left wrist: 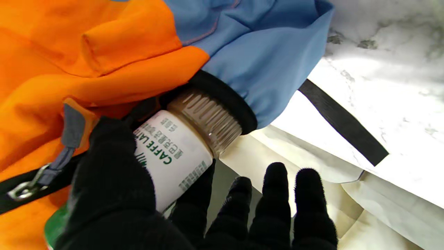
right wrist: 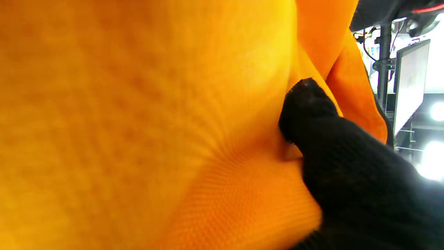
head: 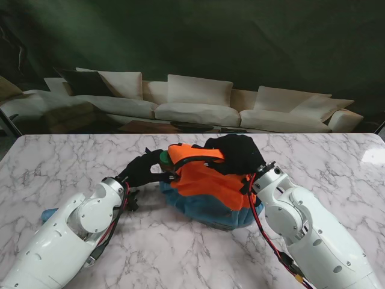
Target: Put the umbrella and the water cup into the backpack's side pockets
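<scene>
A white marble counter (head: 72, 162) (grey veined) is occupying the foreground. A cream sofa (head: 198, 105) is standing beyond its far edge, with a dark cushion (head: 84, 82) sitting at its left end.

Bright glare on marble table (head: 373, 155) — orange close-up blurred.

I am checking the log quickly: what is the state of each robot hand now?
Left robot hand: shut on the caffe latte cup, at the backpack's side pocket.
Right robot hand: rests on the backpack; part shut on its orange fabric.
</scene>
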